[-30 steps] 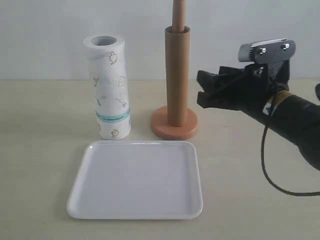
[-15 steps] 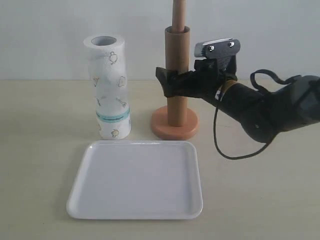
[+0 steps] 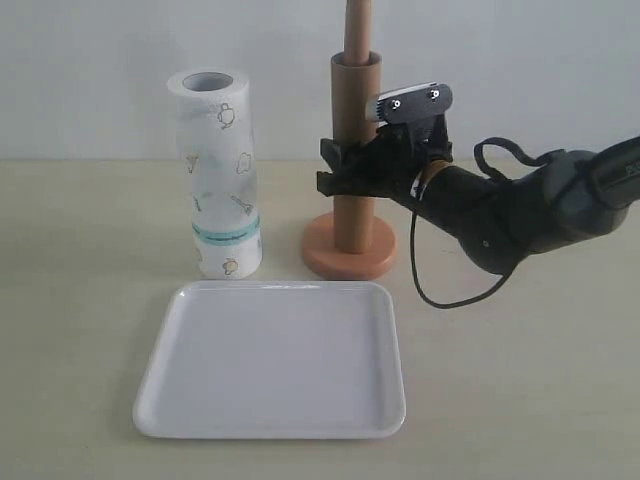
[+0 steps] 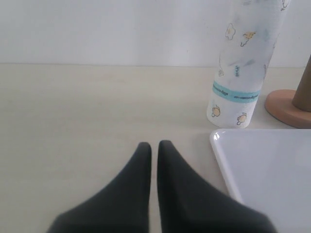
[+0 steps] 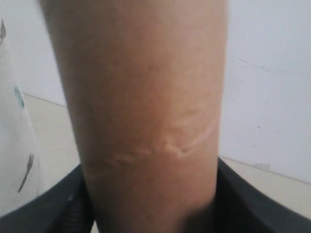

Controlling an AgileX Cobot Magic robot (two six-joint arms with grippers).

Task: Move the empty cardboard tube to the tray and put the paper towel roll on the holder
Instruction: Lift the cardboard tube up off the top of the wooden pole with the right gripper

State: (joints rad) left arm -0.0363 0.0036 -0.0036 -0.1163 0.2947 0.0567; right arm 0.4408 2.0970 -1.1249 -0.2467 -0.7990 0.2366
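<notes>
The empty cardboard tube (image 3: pixel 355 110) stands upright over the holder's (image 3: pixel 350 255) pole, whose rounded top sticks out above it. My right gripper (image 3: pixel 338 168) reaches in from the right and is shut on the tube at mid height. In the right wrist view the tube (image 5: pixel 146 97) fills the gap between both black fingers (image 5: pixel 63 208). The paper towel roll (image 3: pixel 218 170) stands upright left of the holder. The white tray (image 3: pixel 270 360) lies in front, bare. My left gripper (image 4: pixel 154 145) is shut and empty, well above the table, out to the left of the tray.
The roll (image 4: pixel 243 73) and the holder's disc base (image 4: pixel 286 107) stand just behind the tray's far edge, a hand's width apart. A black cable (image 3: pixel 440 290) loops down from the right arm toward the table. A pale wall is close behind everything.
The right gripper moved left from open air to the tube and its fingers came round it, closing on its sides. The tube, roll and tray have stayed put.
</notes>
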